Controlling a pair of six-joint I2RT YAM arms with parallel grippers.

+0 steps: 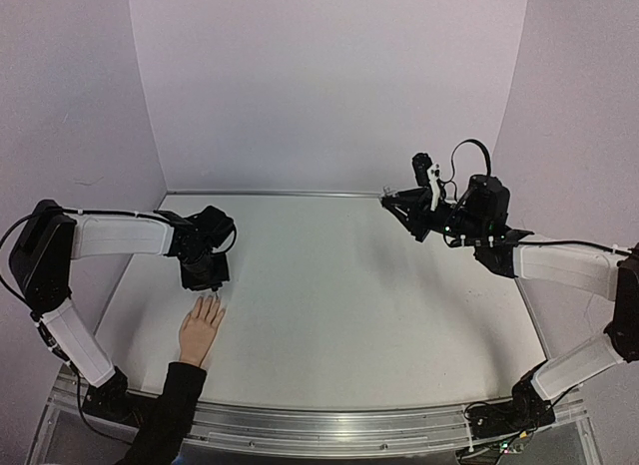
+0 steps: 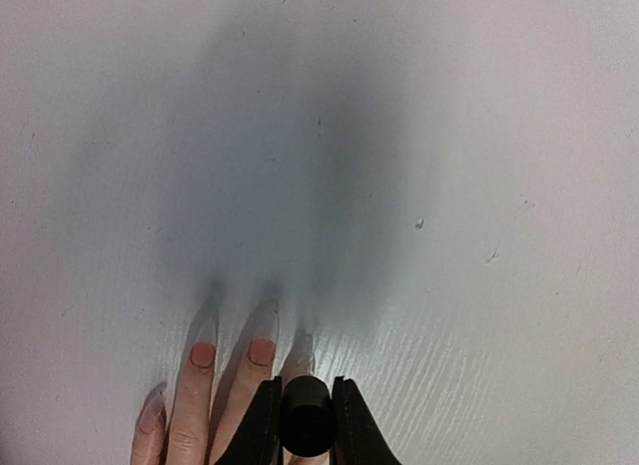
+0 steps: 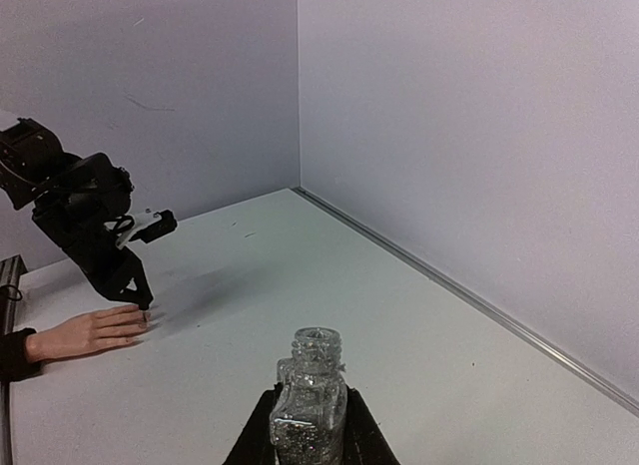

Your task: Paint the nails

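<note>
The pale peach hand (image 1: 200,330) with a black sleeve lies flat at the table's near left, fingers pointing away from me. My left gripper (image 1: 205,275) hangs right over its fingertips. In the left wrist view that gripper (image 2: 306,393) is shut on a black brush cap (image 2: 306,420) above one finger. Three pink nails (image 2: 203,354) show left of it, with long clear tips; the nail under the cap is mostly hidden. My right gripper (image 3: 310,430) is raised at the far right (image 1: 399,201), shut on an open, capless glitter polish bottle (image 3: 312,395).
Lilac walls close the table at the back and both sides. A metal rail (image 1: 329,425) runs along the near edge. The hand (image 3: 90,332) and the left arm (image 3: 85,221) also show in the right wrist view.
</note>
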